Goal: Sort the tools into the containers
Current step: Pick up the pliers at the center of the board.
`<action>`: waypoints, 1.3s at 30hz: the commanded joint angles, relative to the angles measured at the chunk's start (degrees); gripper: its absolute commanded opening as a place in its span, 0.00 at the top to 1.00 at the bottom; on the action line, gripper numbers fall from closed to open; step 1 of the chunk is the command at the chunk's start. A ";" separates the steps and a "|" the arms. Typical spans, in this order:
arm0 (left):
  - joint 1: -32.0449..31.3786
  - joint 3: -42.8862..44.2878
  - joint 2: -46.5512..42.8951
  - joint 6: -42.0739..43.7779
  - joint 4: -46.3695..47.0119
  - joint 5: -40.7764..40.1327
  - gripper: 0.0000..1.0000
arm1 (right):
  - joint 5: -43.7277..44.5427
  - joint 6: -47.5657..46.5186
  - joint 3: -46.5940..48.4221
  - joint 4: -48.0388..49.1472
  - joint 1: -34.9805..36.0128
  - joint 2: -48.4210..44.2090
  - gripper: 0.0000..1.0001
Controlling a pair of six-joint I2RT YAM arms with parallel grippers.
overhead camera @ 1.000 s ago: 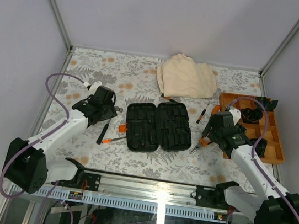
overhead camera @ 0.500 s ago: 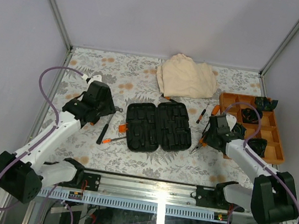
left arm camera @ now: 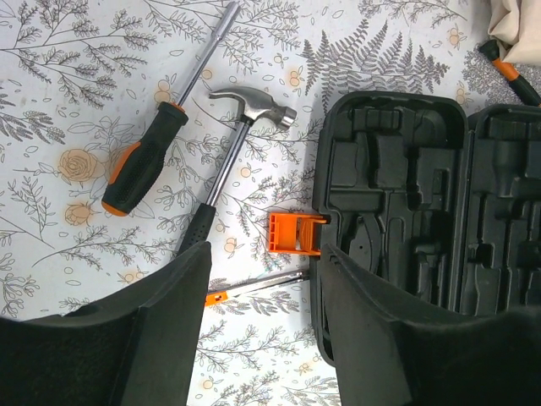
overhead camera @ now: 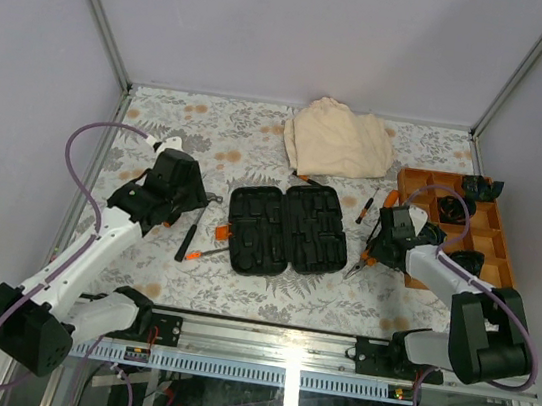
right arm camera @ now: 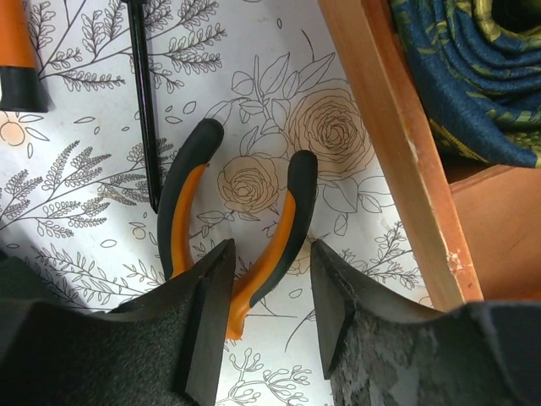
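The black tool case (overhead camera: 287, 231) lies open in the middle, its moulded slots empty; its orange latch (left arm camera: 294, 233) shows in the left wrist view. Left of it lie a screwdriver (left arm camera: 144, 161), a little hammer (left arm camera: 245, 127) and a thin orange-ended tool (left arm camera: 254, 286). My left gripper (left arm camera: 262, 334) hovers open above the mat beside the case's left edge. Orange-handled pliers (right arm camera: 245, 211) lie right of the case. My right gripper (right arm camera: 270, 313) is low over them, jaws either side of one handle with a gap still on the right side.
A beige folded cloth (overhead camera: 339, 137) lies at the back. An orange compartment tray (overhead camera: 497, 280) stands at the right, its wall (right arm camera: 397, 144) close to my right gripper, with blue fabric (right arm camera: 473, 76) inside. A small screwdriver (overhead camera: 365, 210) lies behind the pliers.
My right gripper has come down over the pliers and its jaws have narrowed. The left arm has risen a little; its jaws stay apart.
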 commanded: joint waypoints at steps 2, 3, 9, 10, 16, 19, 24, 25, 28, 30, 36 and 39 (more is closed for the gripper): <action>-0.17 -0.48 -1.05 0.92 0.47 -1.64 0.46 | -2.00 -0.56 -0.07 1.25 -0.75 1.44 0.55; -0.17 -0.55 -0.95 0.92 0.47 -1.66 0.46 | -2.30 -0.72 -0.12 1.48 -0.79 1.53 0.55; -0.19 -0.45 -0.65 0.92 0.50 -1.95 0.45 | -4.05 -1.78 0.08 1.90 -1.07 2.31 0.67; -0.19 -0.44 -0.56 0.90 0.48 -2.06 0.46 | -4.31 -1.90 0.14 1.84 -1.13 2.36 0.69; -0.17 -0.36 -0.20 1.01 0.49 -2.02 0.45 | -5.56 -3.10 0.73 1.23 -1.45 1.67 0.87; -0.08 -0.35 -0.30 1.01 0.48 -2.02 0.45 | -5.15 -3.74 1.18 0.13 -1.55 0.05 0.95; -0.09 -0.27 -0.39 1.08 0.52 -1.68 0.44 | -3.86 -4.75 1.63 -1.92 -1.56 -4.30 1.00; -0.11 -0.27 -0.49 1.10 0.49 -1.60 0.44 | -3.68 -5.05 1.72 -2.28 -1.57 -5.22 1.00; 0.00 -0.25 -0.73 1.16 0.60 -1.55 0.43 | -3.60 -5.92 1.95 -3.17 -1.57 -8.10 1.00; 0.03 -0.47 -1.02 1.39 0.88 -0.92 0.41 | -4.05 -6.51 1.94 -3.28 -1.53 -10.04 1.00; 0.19 -1.48 -2.92 2.47 2.92 2.72 0.35 | -8.56 -10.61 2.21 -2.99 -1.56 -13.86 1.00; 0.23 -1.64 -3.35 2.71 3.57 3.95 0.34 | -11.86 -12.66 1.97 -2.24 -1.49 -15.21 1.00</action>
